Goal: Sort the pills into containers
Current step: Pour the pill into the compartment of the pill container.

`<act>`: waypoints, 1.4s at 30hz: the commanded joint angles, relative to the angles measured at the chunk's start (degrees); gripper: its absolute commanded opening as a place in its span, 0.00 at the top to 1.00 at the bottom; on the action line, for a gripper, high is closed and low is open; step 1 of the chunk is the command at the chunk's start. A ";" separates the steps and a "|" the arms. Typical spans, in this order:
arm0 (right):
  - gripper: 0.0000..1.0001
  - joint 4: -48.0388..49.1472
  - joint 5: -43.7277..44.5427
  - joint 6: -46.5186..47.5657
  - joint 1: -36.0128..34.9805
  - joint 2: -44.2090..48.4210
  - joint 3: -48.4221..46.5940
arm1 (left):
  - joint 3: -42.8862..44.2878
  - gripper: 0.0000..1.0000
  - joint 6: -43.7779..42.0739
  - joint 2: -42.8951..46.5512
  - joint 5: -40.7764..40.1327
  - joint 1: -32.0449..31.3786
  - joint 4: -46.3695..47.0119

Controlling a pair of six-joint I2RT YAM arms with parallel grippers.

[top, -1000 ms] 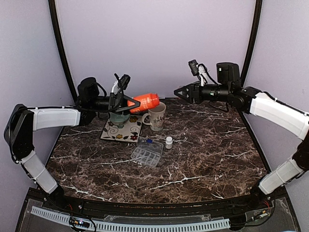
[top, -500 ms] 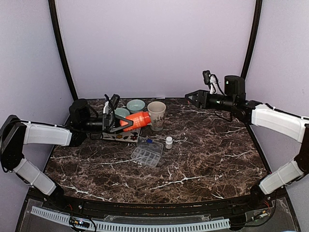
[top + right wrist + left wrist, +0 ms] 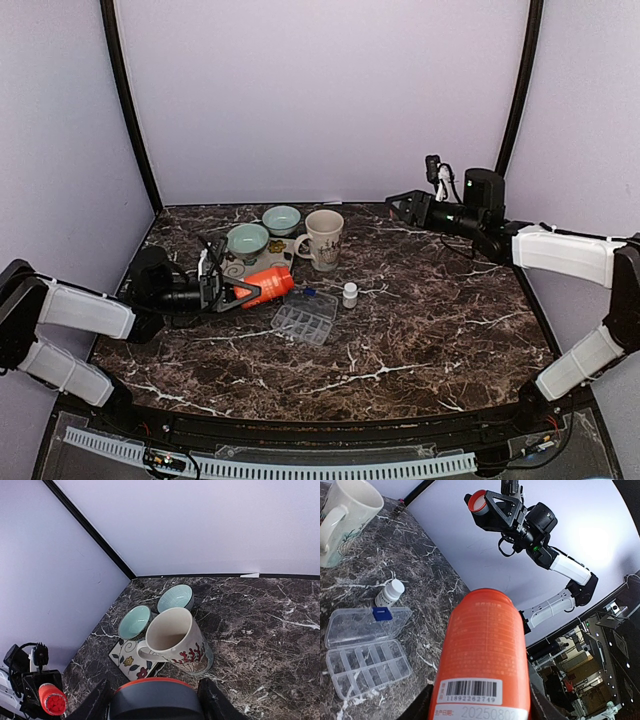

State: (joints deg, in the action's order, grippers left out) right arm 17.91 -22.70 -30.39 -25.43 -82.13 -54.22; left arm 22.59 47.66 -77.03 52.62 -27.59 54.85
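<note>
Left gripper point(image 3: 230, 294) pinching orange bottle point(image 3: 264, 286). Bottle sideways, well above desk point(image 3: 430, 330), just left of clear pill box point(image 3: 305, 318); no contact with desk. Right gripper point(image 3: 398, 204) raised at far right, clamped on red-rimmed cap point(image 3: 479, 503); cap cut off by right wrist frame. Pills too small to discern. Small white bottle point(image 3: 350, 294) right of box.

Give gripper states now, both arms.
Left gripper: closed on the orange bottle.
Right gripper: closed on the cap.
</note>
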 commanded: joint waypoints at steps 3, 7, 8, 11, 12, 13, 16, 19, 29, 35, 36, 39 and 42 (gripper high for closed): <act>0.56 5.26 -0.44 -1.42 0.38 -1.75 0.80 | -7.35 0.90 1.78 1.45 -3.72 0.04 11.64; 0.56 5.37 -0.28 -1.45 0.38 -2.15 0.82 | -9.81 0.90 2.11 -0.06 -5.07 -0.21 15.01; 0.56 5.38 -0.38 -1.43 0.38 -2.30 0.82 | -10.18 0.90 2.09 -0.62 -5.25 -0.25 15.57; 0.56 5.37 -0.34 -1.48 0.38 -2.42 1.00 | -11.40 0.90 2.22 -2.62 -5.70 -0.33 17.84; 0.56 5.38 -0.26 -1.48 0.38 -2.42 1.06 | -11.79 0.90 2.32 -3.54 -5.91 -0.34 18.70; 0.56 5.38 -0.12 -1.43 0.38 -2.35 1.19 | -12.22 0.90 2.53 -4.27 -6.11 -0.32 19.53; 0.56 5.32 0.06 -1.34 0.47 -2.17 1.51 | -13.66 0.90 3.28 -6.17 -7.18 -0.32 22.84; 0.56 5.46 -0.06 -1.34 0.56 -2.32 1.58 | -14.88 0.90 3.83 -7.91 -8.10 -0.28 26.08; 0.56 5.64 -0.93 -1.51 0.73 -3.30 1.38 | -16.45 0.91 2.83 -12.34 -11.64 -0.42 28.96; 0.56 5.72 -0.95 -1.62 0.76 -3.30 1.44 | -16.95 0.91 2.72 -15.82 -13.11 -0.54 31.06; 0.56 5.72 -1.01 -1.60 0.78 -3.30 1.45 | -16.96 0.91 2.76 -16.38 -13.18 -0.59 31.52; 0.56 5.79 -0.90 -1.68 0.74 -3.30 1.55 | -17.19 0.91 2.75 -18.04 -13.66 -0.58 32.71; 0.56 5.81 -1.03 -1.78 0.73 -3.43 1.44 | -17.39 0.91 2.62 -19.05 -14.21 -0.70 33.03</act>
State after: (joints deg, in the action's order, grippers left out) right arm 21.02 -23.14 -31.90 -25.08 -85.21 -53.17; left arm 5.91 51.22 -95.46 39.35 -27.92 83.15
